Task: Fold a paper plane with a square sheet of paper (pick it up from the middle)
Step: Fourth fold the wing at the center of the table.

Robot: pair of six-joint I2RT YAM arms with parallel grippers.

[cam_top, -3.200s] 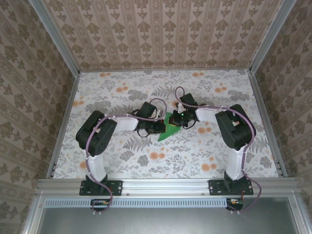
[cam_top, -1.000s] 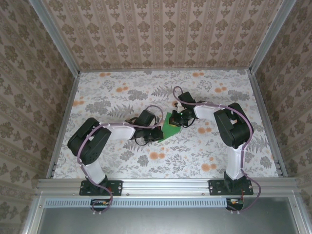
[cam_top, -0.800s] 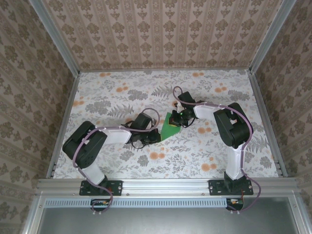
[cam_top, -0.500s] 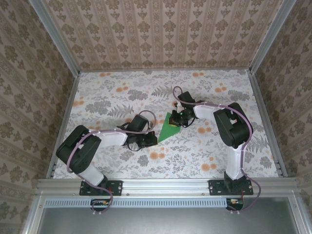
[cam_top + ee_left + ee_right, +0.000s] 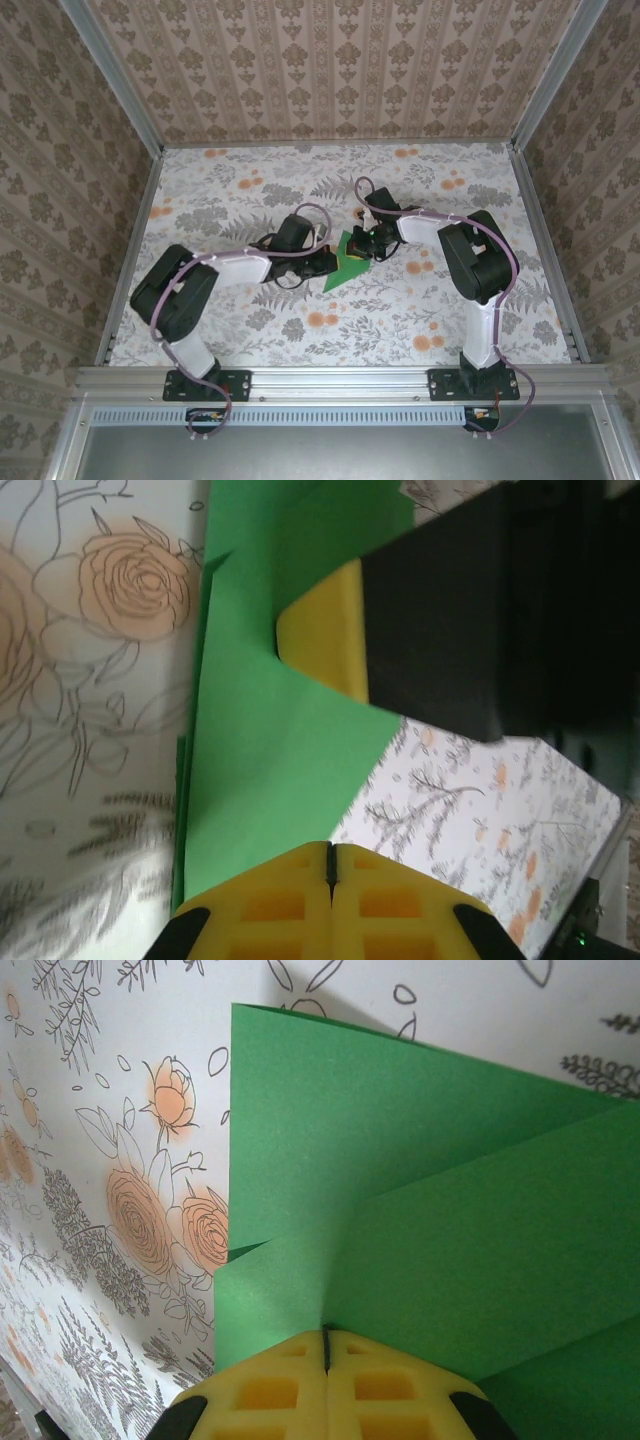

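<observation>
Floral tabletop (image 5: 250,200) is occupied at its centre by the creased bright green paper sheet (image 5: 345,270) — hovered over at 9 o'clock by the left gripper (image 5: 324,262), pressed at 1 o'clock by the right gripper (image 5: 369,247), both with jaws closed tight together.

— Where does the overhead camera sit?
— Above and behind the arm bases (image 5: 207,383), facing down across the whole tabletop (image 5: 400,330).
— And the wrist cameras?
— Both very close over the folded green paper (image 5: 400,1160), which all three views share.
</observation>
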